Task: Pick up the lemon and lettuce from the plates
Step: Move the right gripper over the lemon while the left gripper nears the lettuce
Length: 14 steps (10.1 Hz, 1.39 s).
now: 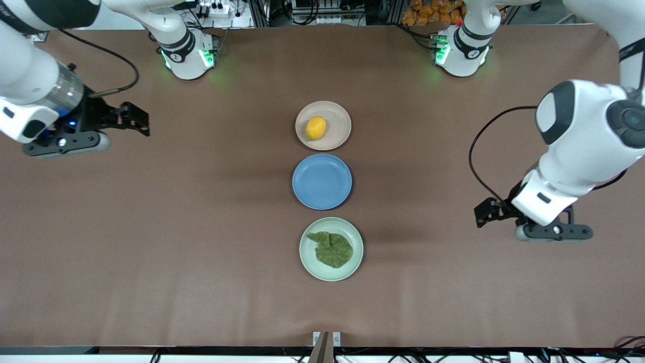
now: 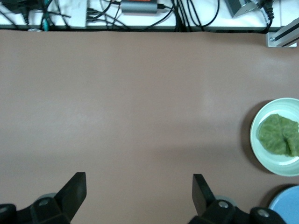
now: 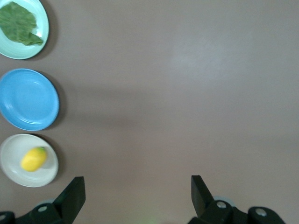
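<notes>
The yellow lemon (image 1: 316,127) lies on the beige-pink plate (image 1: 336,116), farthest from the front camera in the middle of the table. The dark-green lettuce (image 1: 331,248) lies on the pale mint plate (image 1: 356,237), nearest the camera. Both show in the right wrist view: lemon (image 3: 33,159), lettuce (image 3: 18,23). The left wrist view shows the lettuce (image 2: 279,134) on its plate (image 2: 261,154). My left gripper (image 1: 485,214) is open and empty over bare table at the left arm's end. My right gripper (image 1: 137,119) is open and empty over bare table at the right arm's end.
An empty blue plate (image 1: 322,181) sits between the two task plates, in line with them. Brown table cloth stretches wide on both sides of the plates. Cables and equipment line the table's edge by the arm bases.
</notes>
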### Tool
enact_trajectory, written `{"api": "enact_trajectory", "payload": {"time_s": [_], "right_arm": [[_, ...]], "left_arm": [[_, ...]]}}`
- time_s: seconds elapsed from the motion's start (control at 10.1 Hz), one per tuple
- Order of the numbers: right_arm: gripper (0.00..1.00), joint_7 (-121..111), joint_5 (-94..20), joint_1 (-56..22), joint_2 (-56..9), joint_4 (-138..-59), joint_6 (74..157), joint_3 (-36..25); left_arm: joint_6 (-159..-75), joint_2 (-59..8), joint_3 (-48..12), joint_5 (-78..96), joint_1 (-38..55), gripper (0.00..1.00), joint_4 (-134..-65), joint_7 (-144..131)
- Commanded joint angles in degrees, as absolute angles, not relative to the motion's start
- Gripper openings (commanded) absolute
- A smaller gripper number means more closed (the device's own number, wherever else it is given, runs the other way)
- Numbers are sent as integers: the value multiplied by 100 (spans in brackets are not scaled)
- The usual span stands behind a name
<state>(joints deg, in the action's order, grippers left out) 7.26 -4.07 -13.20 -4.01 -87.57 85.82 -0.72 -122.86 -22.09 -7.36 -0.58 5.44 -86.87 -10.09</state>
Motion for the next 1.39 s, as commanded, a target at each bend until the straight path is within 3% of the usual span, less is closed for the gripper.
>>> {"api": "enact_trajectory", "payload": {"time_s": [0.0, 0.4, 0.6, 0.89, 1.29], "right_arm": [[100, 1936, -806, -1860, -431, -8972, 8639, -79], [100, 3967, -958, -3397, -448, -9920, 9621, -79], [100, 5057, -932, -4198, -789, -10317, 10358, -79], [100, 5859, -923, -4868, -1623, -10327, 11256, -79], [100, 5994, -923, -5334, -2002, -10969, 12444, -79]], "left_arm": [[-13249, -2740, -747, -9, 676, 100, -8613, -861], [-15025, -3610, -747, 0, 1185, 100, -8569, -861], [-15904, -3997, -747, -9, 1388, 100, -8561, -861], [-16635, -4376, -721, -18, 1756, 100, -8473, -861], [-17682, -4939, -546, -122, 2310, 100, -8367, -870]]}}
